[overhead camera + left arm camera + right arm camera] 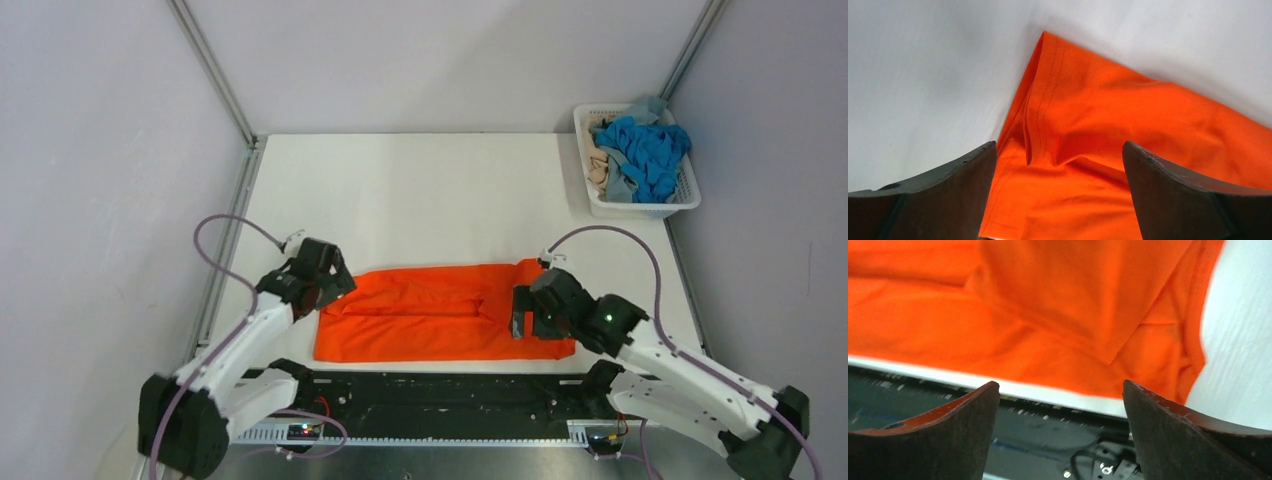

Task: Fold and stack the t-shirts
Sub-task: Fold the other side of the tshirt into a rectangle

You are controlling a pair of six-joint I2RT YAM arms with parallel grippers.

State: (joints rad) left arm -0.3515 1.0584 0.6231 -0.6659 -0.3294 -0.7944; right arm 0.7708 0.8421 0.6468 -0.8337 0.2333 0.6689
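At the left, the left pincer [325, 282] hangs over one end of the orange t-shirt [440, 318], fingers spread and nothing between them; its wrist view shows a hemmed corner of cloth just ahead. The shirt lies flat along the near edge of the counter [420, 190], folded lengthwise into a long band with a layer lapped over the middle (so I judge the first folds done and the crosswise ones not yet made). At its other end the right pincer [527, 318] is likewise released, over the cloth's near corner. Far right at the back, the white basket [640, 208] holds a bright blue t-shirt [648, 155], a beige t-shirt [598, 165] and a grey-blue t-shirt [650, 108], all crumpled; no stack exists, so most of the work is left. The counter is plain white, fronted by a black rail [440, 395], with pale walls [450, 60] and aluminium posts [215, 75] around it.
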